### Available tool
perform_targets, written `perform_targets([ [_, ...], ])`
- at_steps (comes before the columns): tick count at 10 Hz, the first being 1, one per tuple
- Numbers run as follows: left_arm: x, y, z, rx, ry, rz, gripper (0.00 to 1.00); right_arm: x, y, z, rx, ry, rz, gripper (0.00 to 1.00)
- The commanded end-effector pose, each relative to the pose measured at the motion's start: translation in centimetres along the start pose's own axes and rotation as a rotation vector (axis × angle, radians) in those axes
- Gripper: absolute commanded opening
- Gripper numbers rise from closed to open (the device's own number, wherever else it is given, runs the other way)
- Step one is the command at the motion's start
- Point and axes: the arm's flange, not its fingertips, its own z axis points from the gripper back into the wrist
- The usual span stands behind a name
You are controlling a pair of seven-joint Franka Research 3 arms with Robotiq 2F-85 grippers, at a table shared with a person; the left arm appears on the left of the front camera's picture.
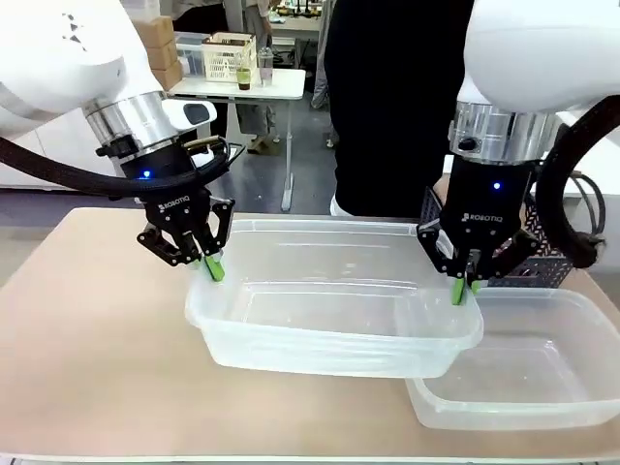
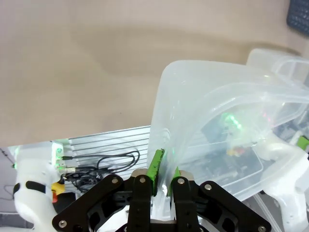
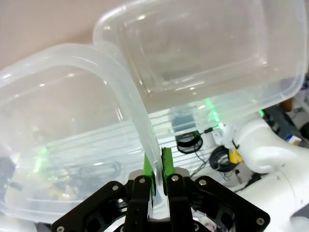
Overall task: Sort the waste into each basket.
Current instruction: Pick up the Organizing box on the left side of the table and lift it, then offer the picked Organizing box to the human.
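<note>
Both arms are holding one large clear tub [image 1: 329, 320] by its rim, one at each end. The left gripper [image 1: 211, 265] is pinching the tub's rim at the 9 o'clock end in the front view; in the left wrist view its green pads [image 2: 155, 165] are pressing the thin plastic wall from both sides, so this claw is clamped on the tub. The right gripper [image 1: 463, 291] is pinching the rim at the 3 o'clock end, and the right wrist view is showing its pads [image 3: 166, 163] closed tight on the curved edge of the same tub.

The tub is hanging tilted in the air, its right end overlapping a second clear tub [image 1: 542, 378] that is lying on the table [image 1: 87, 329] at about 4 o'clock. Just behind the right gripper, at 2 o'clock, part of a dark lattice basket [image 1: 542, 269] is showing.

A person in dark clothes [image 1: 387, 107] is standing at 12 o'clock across the table.

No cans or bottles are appearing on the work table in any view, so their place cannot be told.
</note>
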Motion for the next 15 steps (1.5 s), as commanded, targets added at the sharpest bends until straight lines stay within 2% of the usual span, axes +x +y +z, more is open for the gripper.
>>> perform_targets([
  [1, -1.28, -0.36, 0.61, -0.019, -0.020, -0.018, 0.07, 0.61, 0.60, -0.04, -0.035, 0.039, 0.016, 0.09],
  [15, -1.28, -0.36, 0.61, -0.019, -0.020, -0.018, 0.07, 0.61, 0.60, -0.04, -0.035, 0.039, 0.016, 0.09],
])
